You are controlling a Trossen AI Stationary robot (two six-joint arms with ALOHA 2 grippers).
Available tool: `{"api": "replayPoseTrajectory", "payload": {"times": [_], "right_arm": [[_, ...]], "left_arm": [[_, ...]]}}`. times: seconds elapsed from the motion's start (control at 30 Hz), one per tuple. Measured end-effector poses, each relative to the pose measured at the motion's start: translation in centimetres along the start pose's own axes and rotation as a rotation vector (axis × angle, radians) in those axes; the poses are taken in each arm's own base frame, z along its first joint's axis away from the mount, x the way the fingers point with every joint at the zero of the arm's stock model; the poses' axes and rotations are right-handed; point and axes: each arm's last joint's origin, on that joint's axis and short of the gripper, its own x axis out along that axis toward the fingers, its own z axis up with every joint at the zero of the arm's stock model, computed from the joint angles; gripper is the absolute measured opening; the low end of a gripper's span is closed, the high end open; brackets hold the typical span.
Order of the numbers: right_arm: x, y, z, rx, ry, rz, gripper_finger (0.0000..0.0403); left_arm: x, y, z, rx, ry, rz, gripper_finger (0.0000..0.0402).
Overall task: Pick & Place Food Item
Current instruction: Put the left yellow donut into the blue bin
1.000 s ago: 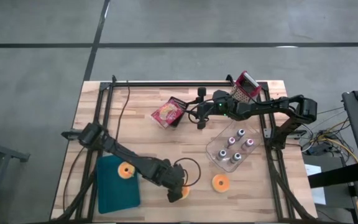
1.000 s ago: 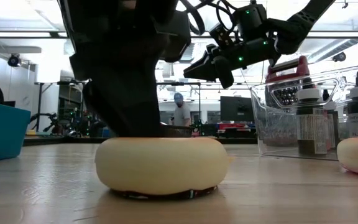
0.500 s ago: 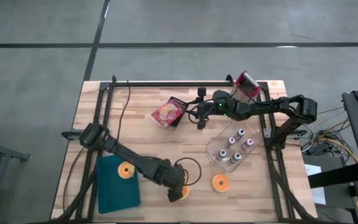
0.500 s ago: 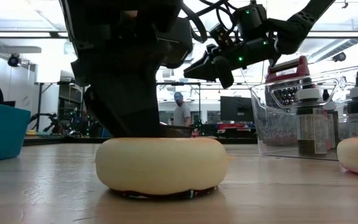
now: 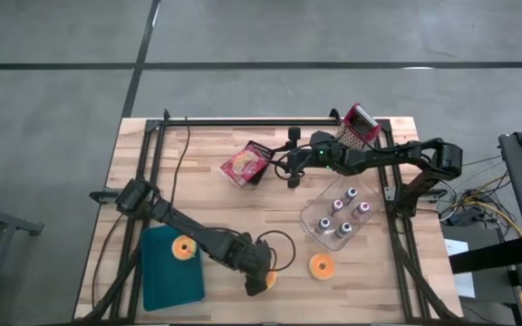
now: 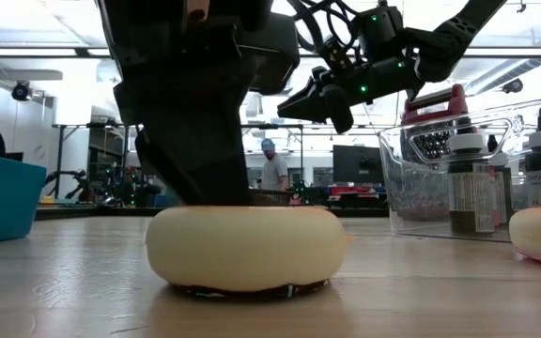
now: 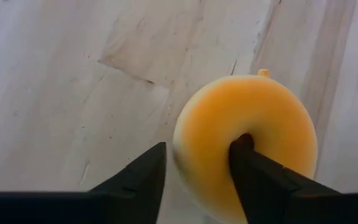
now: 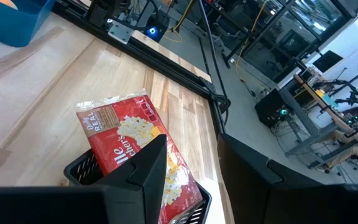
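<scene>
An orange ring donut [image 7: 253,124] lies flat on the wooden table near its front edge [image 5: 263,280], and looms large in the low view [image 6: 244,246]. My left gripper [image 7: 201,146] comes down on it from above, open, with one finger in the hole and the other outside the ring. A second donut [image 5: 184,248] lies on the blue tray [image 5: 166,281], and a third [image 5: 322,265] on the table to the right. My right gripper [image 5: 285,168] hangs open above the table's middle, in front of a popcorn bag [image 8: 135,143]. My left gripper straddles the donut's near wall [image 7: 197,162], pointing steeply down. One finger [image 7: 253,168] stands in the hole against its inner side. The other finger [image 7: 148,174] stands outside the ring with a thin strip of table showing between them. The donut rests flat on the table.
The popcorn bag lies in a black wire basket [image 5: 246,163] at the back middle. A clear bin of small bottles [image 5: 338,217] stands at the right, with a red-handled grater [image 5: 359,122] behind it. Black frame rails [image 5: 243,119] run round the table.
</scene>
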Motion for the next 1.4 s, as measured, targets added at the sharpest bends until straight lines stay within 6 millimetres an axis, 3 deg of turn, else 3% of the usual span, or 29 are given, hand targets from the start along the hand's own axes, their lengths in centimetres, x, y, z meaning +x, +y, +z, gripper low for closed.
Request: {"api": "replayPoseTrajectory", "payload": {"times": [0.27, 0.63, 0.8, 1.03, 1.2, 1.4], "right_arm": [[0.0, 0.0, 0.0, -0.002, 0.0, 0.0, 0.0139], [0.0, 0.0, 0.0, 0.0, 0.0, 0.0, 0.0139], [0.0, 0.0, 0.0, 0.0, 0.0, 0.0, 0.0139], [0.0, 0.0, 0.0, -0.002, 0.0, 0.0, 0.0139], [0.0, 0.0, 0.0, -0.002, 0.0, 0.0, 0.0139], [0.0, 0.0, 0.0, -0.001, 0.0, 0.0, 0.0139]], "left_arm": [[0.0, 0.0, 0.0, -0.001, -0.001, -0.002, 0.0104], [-0.6, 0.1, 0.1, 0.011, 0.002, 0.004, 0.0095], [-3.8, 0.4, 0.4, 0.029, -0.024, 0.059, 0.0094], [-10.2, 1.0, -0.2, 0.051, -0.089, 0.15, 0.0094], [-14.7, 1.6, -1.9, 0.025, -0.122, 0.226, 0.0094], [-18.4, 2.2, -4.9, -0.088, -0.106, 0.309, 0.0094]]}}
